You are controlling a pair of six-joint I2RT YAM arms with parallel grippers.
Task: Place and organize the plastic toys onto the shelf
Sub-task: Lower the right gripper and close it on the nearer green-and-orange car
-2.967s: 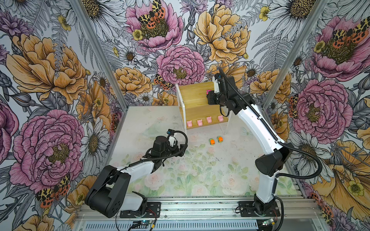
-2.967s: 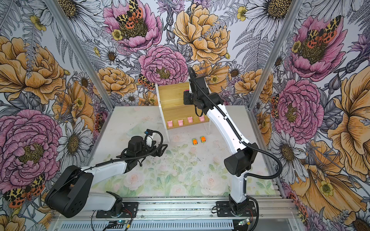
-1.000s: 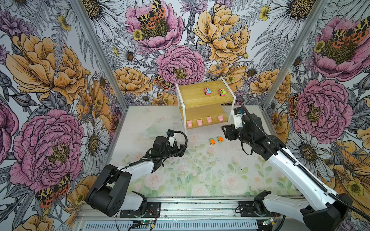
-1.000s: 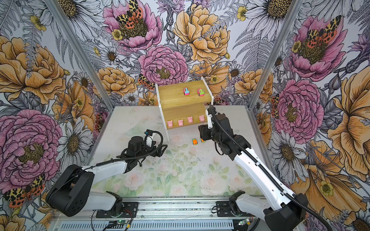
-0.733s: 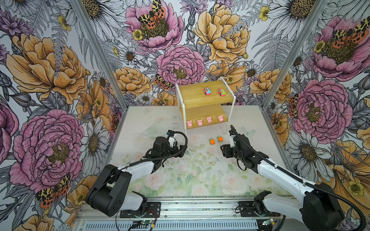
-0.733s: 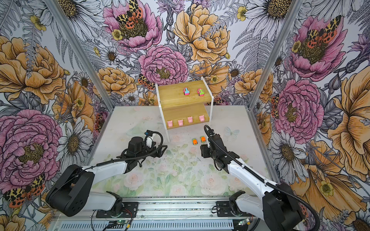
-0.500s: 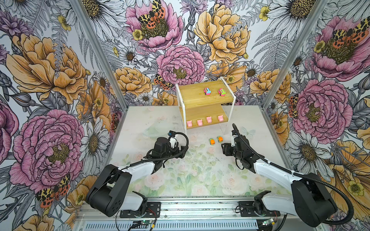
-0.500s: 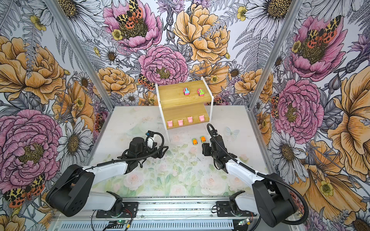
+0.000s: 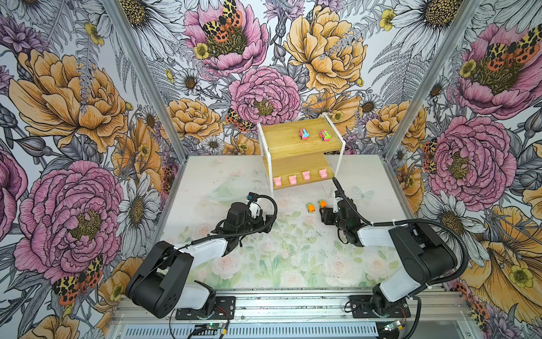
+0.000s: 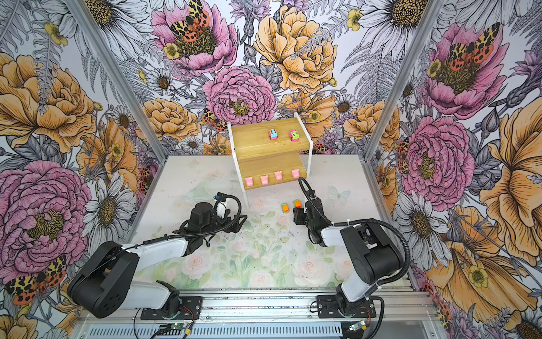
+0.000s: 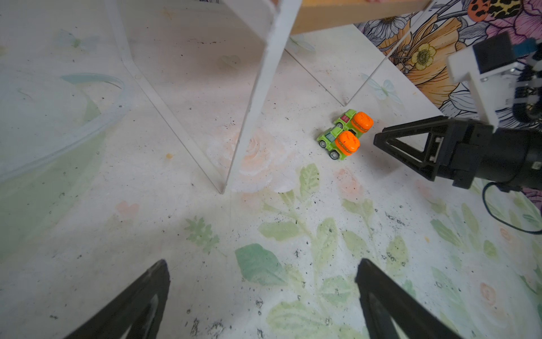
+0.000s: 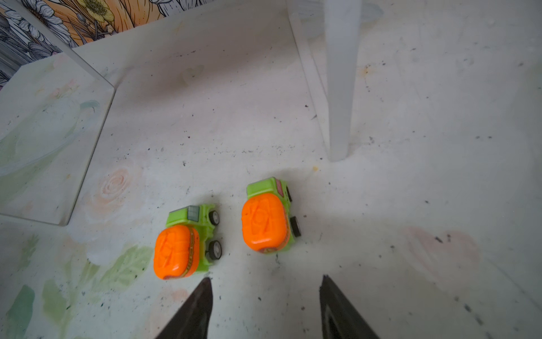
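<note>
The fingers [image 12: 196,308] of the right gripper [image 12: 265,278] stood apart with nothing between them, low over the table [image 12: 410,117]. Their tips were just short of one orange-and-green car [image 12: 264,223], and the gap between them lined up with its orange back. That car sat on the side of the shelf's white leg [image 12: 340,88]. The second orange-and-green car [image 12: 176,249] sat just beside it, pointing much the same way. Neither was touched.

In both top views the two cars lay on the table in front of the shelf [image 9: 293,143], toward its right end, with the right gripper [image 9: 322,215] close behind them.

The fingers [image 11: 140,299] of the left gripper [image 11: 262,261] were spread wide and empty, low over the table. They faced the shelf's front leg and the two cars, well apart from both.

On the shelf's upper board sat the pink car with blue parts [image 9: 303,133] and, near it, the pink car with green parts [image 9: 325,135]. Along the front edge of the lower board stood the four pale pink figures [image 9: 277,181] [image 9: 292,179] [image 9: 306,175] [image 9: 323,173] in a spaced row.
</note>
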